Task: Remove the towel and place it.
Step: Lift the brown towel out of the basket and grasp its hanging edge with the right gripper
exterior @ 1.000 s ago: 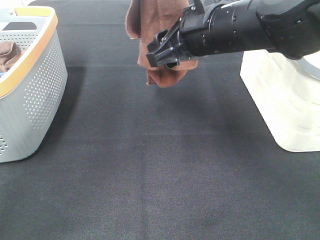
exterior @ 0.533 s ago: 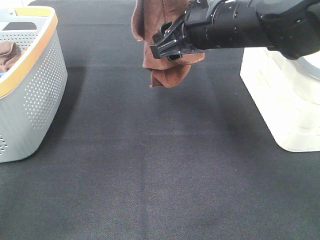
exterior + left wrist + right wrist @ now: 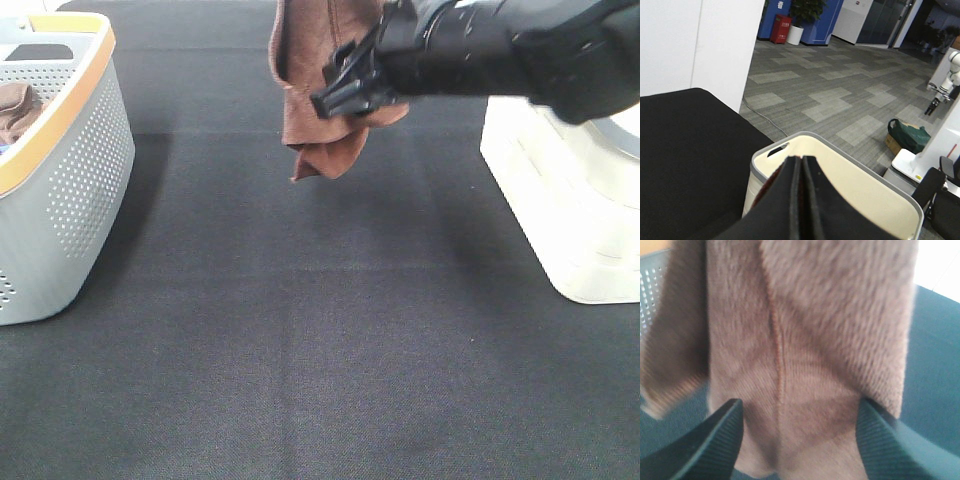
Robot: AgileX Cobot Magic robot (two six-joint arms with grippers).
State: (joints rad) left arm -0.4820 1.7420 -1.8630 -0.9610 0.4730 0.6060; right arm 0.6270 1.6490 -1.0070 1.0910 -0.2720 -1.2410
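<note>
Right fingers (image 3: 715, 440) have crept up and right against the towel (image 3: 305, 100), spread wide with nothing gripped. Towel hangs in the air above the table (image 3: 300, 350), its lower corner swung slightly. Removal looks already started. Left fingers (image 3: 792, 200) are pressed together, holding the towel up.

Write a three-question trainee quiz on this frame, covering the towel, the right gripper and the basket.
1. True or false: the brown towel lies flat on the black table.
2. In its wrist view, the right gripper is: A) shut on the towel, B) open, with the towel just in front of it, C) out of view.
3. Fill in: in the exterior view, the perforated basket stands at the ____ edge.

Key: 1. False, it hangs in folds. 2. B. 3. left.
</note>
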